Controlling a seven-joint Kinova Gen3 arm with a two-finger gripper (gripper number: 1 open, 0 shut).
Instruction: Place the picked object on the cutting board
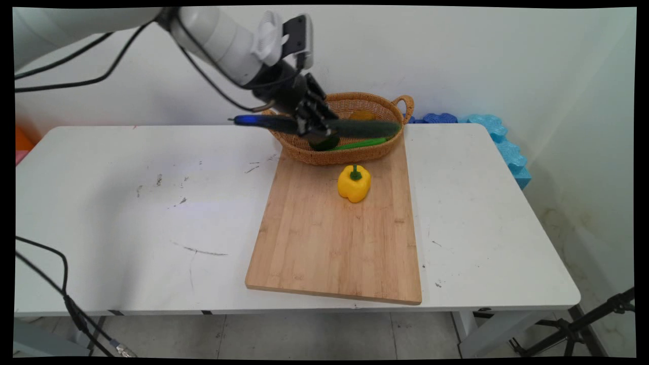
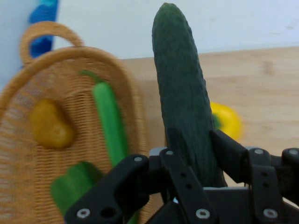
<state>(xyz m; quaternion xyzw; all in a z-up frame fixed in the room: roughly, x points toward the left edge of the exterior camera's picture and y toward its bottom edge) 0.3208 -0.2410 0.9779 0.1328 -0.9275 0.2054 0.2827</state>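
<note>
Gripper (image 1: pixel 315 133) clamped tight on a dark cucumber (image 1: pixel 365 129), held level and clear above the basket (image 1: pixel 355 152) at the board's (image 1: pixel 334 238) twelve o'clock; yellow pepper (image 1: pixel 354 183) already on board, green vegetables remain inside.

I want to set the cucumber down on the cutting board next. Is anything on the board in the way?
Only the yellow bell pepper, standing on the far part of the cutting board just in front of the basket. The gripper holds the cucumber over the basket's near rim. The board's near part looks bare.
</note>
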